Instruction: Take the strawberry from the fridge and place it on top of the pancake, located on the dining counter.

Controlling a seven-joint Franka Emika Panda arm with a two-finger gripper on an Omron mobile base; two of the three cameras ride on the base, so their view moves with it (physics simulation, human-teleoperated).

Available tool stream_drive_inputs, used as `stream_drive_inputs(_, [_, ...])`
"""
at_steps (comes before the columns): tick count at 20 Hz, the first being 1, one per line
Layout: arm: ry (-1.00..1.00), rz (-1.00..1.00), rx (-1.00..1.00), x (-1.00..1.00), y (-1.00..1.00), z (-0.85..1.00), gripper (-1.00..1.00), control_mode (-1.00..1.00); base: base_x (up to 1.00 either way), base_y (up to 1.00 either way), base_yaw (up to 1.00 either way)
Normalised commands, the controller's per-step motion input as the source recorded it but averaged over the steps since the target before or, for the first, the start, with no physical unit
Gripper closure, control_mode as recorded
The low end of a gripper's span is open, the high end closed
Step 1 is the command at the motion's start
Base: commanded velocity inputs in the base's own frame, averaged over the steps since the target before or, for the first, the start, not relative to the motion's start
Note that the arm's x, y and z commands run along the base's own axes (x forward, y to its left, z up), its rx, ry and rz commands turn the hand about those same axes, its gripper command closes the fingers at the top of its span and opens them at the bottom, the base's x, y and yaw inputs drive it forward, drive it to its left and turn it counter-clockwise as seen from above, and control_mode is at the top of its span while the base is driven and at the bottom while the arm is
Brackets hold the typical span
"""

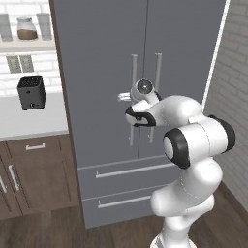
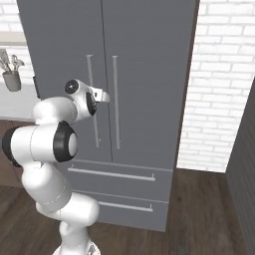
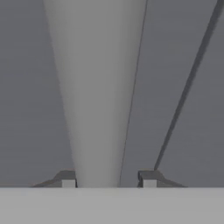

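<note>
The fridge is seen with both doors shut. Its left door handle sits between the jaws, which are spread a little to each side of it.

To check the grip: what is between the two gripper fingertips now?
In the hand view, the fridge's left door handle stands between the gripper's fingertips.

I stood in a home kitchen, facing a tall grey double-door fridge with silver bar handles, beside dark brown wooden cabinets under a pale tabletop carrying a black toaster, with white brick walls and a dark wood floor.
</note>
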Motion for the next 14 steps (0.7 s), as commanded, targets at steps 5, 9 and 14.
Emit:
stream_drive_inputs(5, [0.06, -0.03, -0.01, -0.16, 0.15, 0.00, 1.00, -1.00, 0.00, 0.00, 0.00])
stream_drive_inputs(9, [0.10, -0.11, -0.01, -0.55, 0.35, 0.00, 1.00, -1.00, 0.00, 0.00, 0.00])
stream_drive_inputs(14, [0.17, -0.18, -0.07, -0.85, 0.28, 0.00, 1.00, -1.00, 0.00, 0.00, 0.00])
